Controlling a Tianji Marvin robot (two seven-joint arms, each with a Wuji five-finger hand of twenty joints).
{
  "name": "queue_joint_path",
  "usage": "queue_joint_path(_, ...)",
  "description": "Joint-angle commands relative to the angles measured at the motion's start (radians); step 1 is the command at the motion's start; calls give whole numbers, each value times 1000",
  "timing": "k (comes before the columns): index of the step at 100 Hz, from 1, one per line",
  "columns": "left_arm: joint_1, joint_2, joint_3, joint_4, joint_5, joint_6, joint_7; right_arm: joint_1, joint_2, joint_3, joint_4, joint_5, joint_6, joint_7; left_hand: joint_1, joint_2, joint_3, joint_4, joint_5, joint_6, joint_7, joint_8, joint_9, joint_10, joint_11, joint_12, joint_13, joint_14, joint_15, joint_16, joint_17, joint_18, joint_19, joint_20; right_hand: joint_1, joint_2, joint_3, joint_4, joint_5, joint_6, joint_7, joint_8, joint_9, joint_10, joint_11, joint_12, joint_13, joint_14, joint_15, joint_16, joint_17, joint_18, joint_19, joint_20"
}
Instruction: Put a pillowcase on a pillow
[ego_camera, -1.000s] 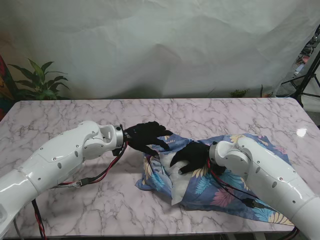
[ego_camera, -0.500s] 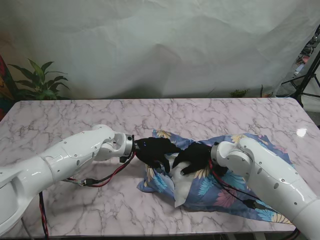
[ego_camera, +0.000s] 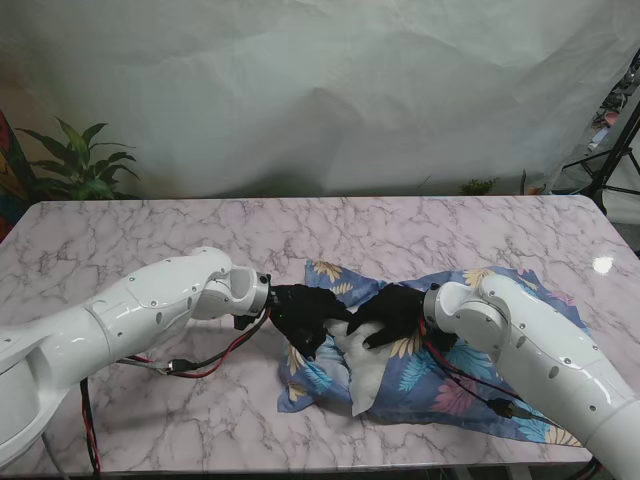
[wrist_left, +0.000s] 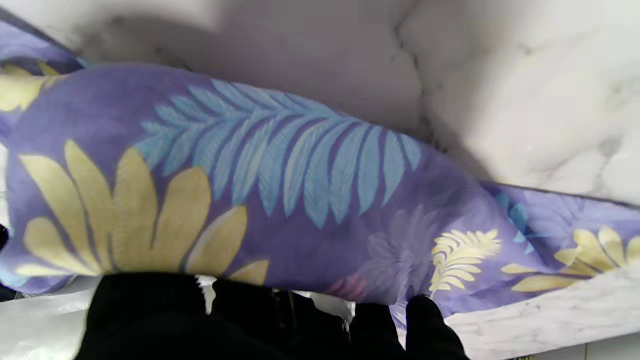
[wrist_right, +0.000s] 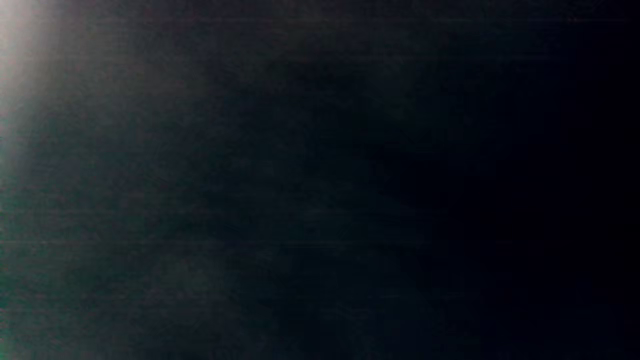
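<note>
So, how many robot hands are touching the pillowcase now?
2. The left robot hand is on the pillowcase at its left end; the right robot hand rests beside it, near the white pillow. Fingertips are partly hidden.

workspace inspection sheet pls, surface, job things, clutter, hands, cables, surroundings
surface: marble-pattern table, bare apart from the job's things.
job's things: floral blue pillowcase lies crumpled right of centre; the white pillow shows at its open end, only partly covered.
clutter: nothing seen.
hands: left hand is on the pillowcase's open edge, fingers curled over the fabric; whether it grips it cannot be told. right hand rests on the pillow and pillowcase; grip unclear, its wrist view is dark.
cables: red and black cables hang from the left arm onto the table; more run along the right arm.
surroundings: white backdrop, potted plant at far left, black stand at far right.
</note>
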Motion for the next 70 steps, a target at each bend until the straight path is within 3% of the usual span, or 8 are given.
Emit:
queue_joint_path(1, 1, 24, -3, -13, -3, 5, -35, -7, 11, -10, 44, -11, 10, 12, -51, 35, -25, -24, 82, -51, 180, 114, 33, -118, 65, 89, -32, -22, -2, 31, -6, -15, -34, -21, 5, 17, 40, -7, 25, -16, 56, 18, 39, 25, 44, 16, 26, 13, 0, -2, 9, 36, 15, 13)
queue_joint_path(15, 3, 49, -16, -43, -26, 37, -89, -5, 12, -14, 52, -9, 10, 10, -74, 19, -26, -25, 91, -45, 346, 257, 65, -119, 142, 123, -31, -33, 22, 106, -7, -15, -25, -12, 4, 18, 39, -7, 25, -16, 56, 18, 39, 23, 44, 16, 26, 14, 0, -1, 10, 37, 15, 14)
queue_joint_path(34, 15, 75, -40, -79, -6, 85, -114, -11, 13, -8, 37, -4, 16, 25, -1, -130, 7, 4, 37, -18, 385, 536, 85, -89, 240, 176, -21, -16, 77, 259, -15, -6, 5, 53, 3, 21, 37, -8, 25, -17, 56, 18, 40, 24, 43, 16, 26, 13, 0, -1, 9, 37, 14, 13)
queue_joint_path(39, 24, 78, -54, -78, -2, 89, -110, -12, 14, -7, 34, -4, 16, 28, 18, -175, 73, 13, 18, 30, 383, 643, 95, -57, 292, 194, 35, 22, 126, 269, -9, 0, 23, 94, 3, 21, 37, -7, 25, -17, 56, 18, 40, 24, 43, 16, 26, 15, 0, -1, 9, 37, 14, 13)
queue_joint_path(44, 37, 79, -73, -75, -3, 91, -106, -13, 14, -6, 33, -5, 16, 28, -20, -239, 273, 7, 8, 80, 388, 740, 111, -17, 355, 193, 95, 62, 168, 260, 26, 10, 39, 99, 3, 20, 36, -7, 24, -17, 55, 18, 40, 25, 43, 16, 26, 14, 0, -1, 9, 38, 14, 13)
queue_joint_path(51, 57, 78, -104, -66, -5, 93, -94, -14, 13, -5, 33, -7, 16, 26, -7, -295, 455, 11, 12, 174, 411, 824, 325, 33, 372, 137, 304, 111, 228, 227, 145, 47, 113, 94, 2, 20, 35, -8, 25, -16, 55, 18, 41, 24, 44, 16, 26, 15, 0, -1, 9, 38, 14, 13)
queue_joint_path(60, 81, 70, -141, -41, -35, 92, -85, -15, 13, -3, 34, -8, 18, 25, 88, -346, 578, 7, -2, 340, 430, 914, 575, -4, 379, 86, 564, 117, 294, 203, 254, 70, 315, 111, 1, 18, 33, -8, 24, -17, 55, 17, 38, 22, 42, 16, 25, 14, 0, -1, 8, 38, 14, 13)
queue_joint_path(70, 116, 70, -199, -36, -110, 117, -133, -16, 14, -2, 32, -9, 18, 28, 241, -372, 531, 6, -35, 496, 418, 950, 745, -68, 373, 161, 728, 97, 376, 246, 284, 106, 612, 100, 1, 17, 33, -7, 24, -16, 55, 17, 39, 25, 42, 16, 25, 14, 0, -1, 8, 39, 13, 13)
